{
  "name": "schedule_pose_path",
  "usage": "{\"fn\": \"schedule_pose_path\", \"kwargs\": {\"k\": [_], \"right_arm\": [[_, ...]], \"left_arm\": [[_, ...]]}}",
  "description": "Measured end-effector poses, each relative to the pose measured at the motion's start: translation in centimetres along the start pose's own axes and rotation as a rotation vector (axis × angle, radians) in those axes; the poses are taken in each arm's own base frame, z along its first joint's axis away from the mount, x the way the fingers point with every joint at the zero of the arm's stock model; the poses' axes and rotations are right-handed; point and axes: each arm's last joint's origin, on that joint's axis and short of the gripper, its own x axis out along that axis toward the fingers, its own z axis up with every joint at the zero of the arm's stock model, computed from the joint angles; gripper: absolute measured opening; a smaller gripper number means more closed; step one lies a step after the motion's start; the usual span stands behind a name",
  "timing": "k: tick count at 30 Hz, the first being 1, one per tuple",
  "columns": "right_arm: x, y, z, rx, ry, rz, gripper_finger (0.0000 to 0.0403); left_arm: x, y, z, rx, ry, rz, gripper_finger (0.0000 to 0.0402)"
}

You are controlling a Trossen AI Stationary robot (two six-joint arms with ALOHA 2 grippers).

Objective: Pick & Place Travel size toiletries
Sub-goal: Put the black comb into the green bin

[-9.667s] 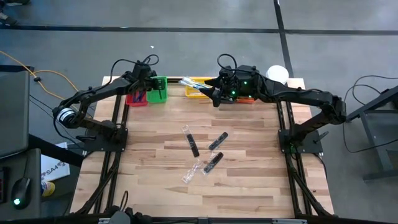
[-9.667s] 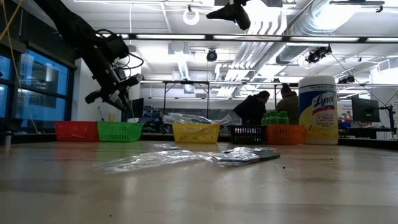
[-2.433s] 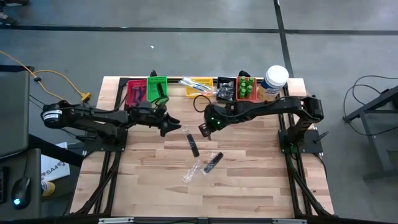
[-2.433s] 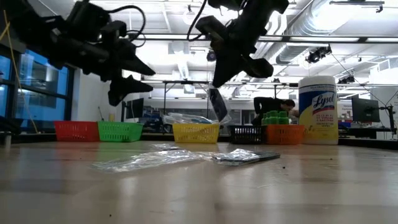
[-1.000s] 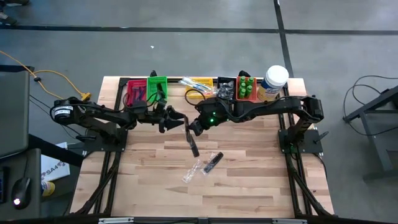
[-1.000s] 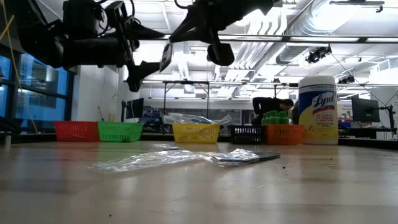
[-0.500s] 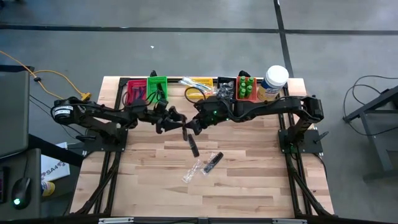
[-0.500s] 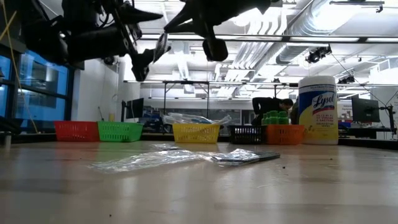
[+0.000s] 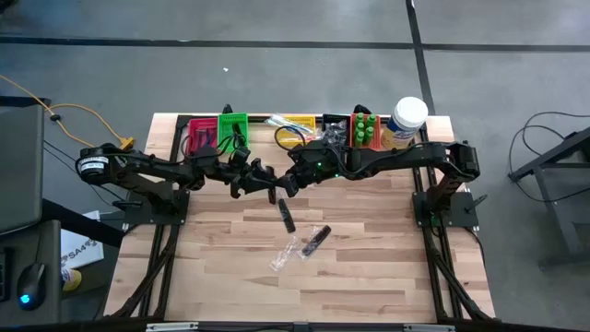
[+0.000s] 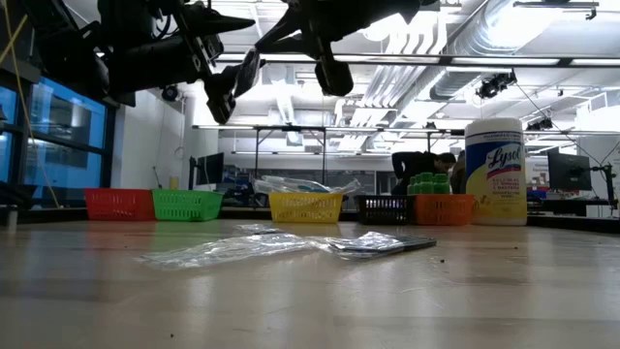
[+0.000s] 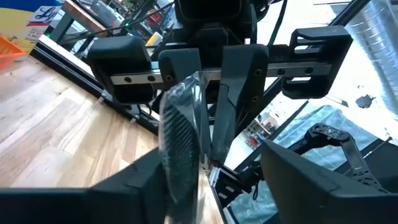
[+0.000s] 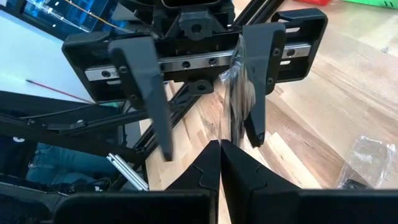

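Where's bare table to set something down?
Free: the near half of the table, and the strips left and right of the wrapped items at centre. Crowded: the far edge with bins, and mid-air where both grippers meet.

You see light wood-plank table [image 9: 369,267]. Along far edge, left to right: red bin [image 9: 201,140], green bin [image 9: 234,132], yellow bin [image 9: 293,128], black bin [image 9: 334,131], orange bin [image 9: 365,131], white wipes jar [image 9: 407,120]. Near table centre: black comb [image 9: 287,218], wrapped comb [image 9: 315,237], clear plastic wrapper, lying close together.
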Motion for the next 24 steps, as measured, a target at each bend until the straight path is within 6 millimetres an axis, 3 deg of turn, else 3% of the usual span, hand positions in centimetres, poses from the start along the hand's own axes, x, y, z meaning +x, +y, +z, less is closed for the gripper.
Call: {"fn": "schedule_pose_path", "kwargs": {"k": [13, 20, 24], "right_arm": [[-0.02, 0.01, -0.18, 0.0, 0.015, -0.005, 0.0003], [-0.02, -0.05, -0.31, -0.036, 0.047, 0.008, 0.0006], [-0.36, -0.02, -0.24, -0.046, 0.075, 0.022, 0.0037]], "left_arm": [[-0.01, 0.14, -0.16, -0.018, 0.018, 0.012, 0.0016], [0.0, 0.29, -0.31, -0.028, 0.035, 0.026, 0.0007], [0.0, 0.3, -0.35, -0.03, 0.04, 0.025, 0.0006]]}}
